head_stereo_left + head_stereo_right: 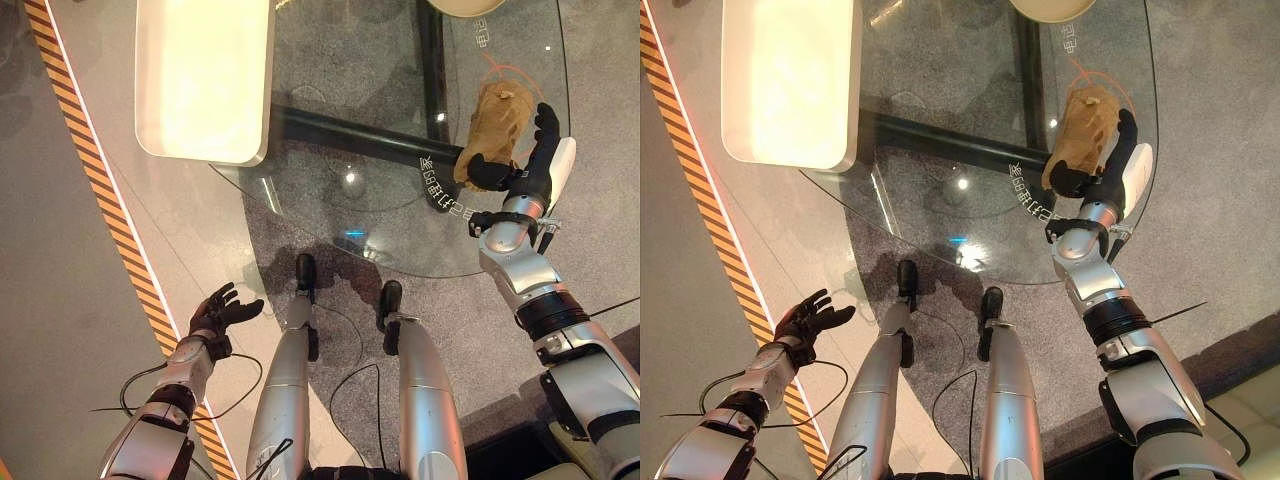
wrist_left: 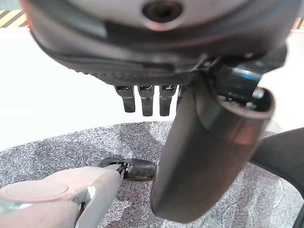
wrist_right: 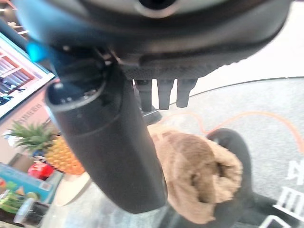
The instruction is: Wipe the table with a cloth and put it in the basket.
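Spot of right hand (image 1: 530, 165): above the glass counter (image 1: 340, 150), near its right edge, with the thumb at the near end of the cloth (image 1: 495, 125) and straight fingers laid along the cloth's right side.
Right hand opening: fairly wide, the fingers straight rather than curled; in the right wrist view the thumb (image 3: 109, 142) lies against one side of the cloth (image 3: 197, 173), and the fingers are not closed round it.
Cloth: a tan, fluffy, bunched lump lying on the glass, close to the counter's right edge.
Cloth axis: its long side runs from the near end by the thumb away toward the far side of the counter, leaning slightly right, roughly in line with the fingers.
Left hand (image 1: 222, 312): hanging low over the floor at the lower left, well apart from the counter, fingers loosely spread and holding nothing.
White tray (image 1: 205, 75): a long, pale, rounded-corner tray at the far left, overlapping the counter's left part.
Pale dish (image 1: 1050, 8): a rim at the far edge of the glass, beyond the cloth.
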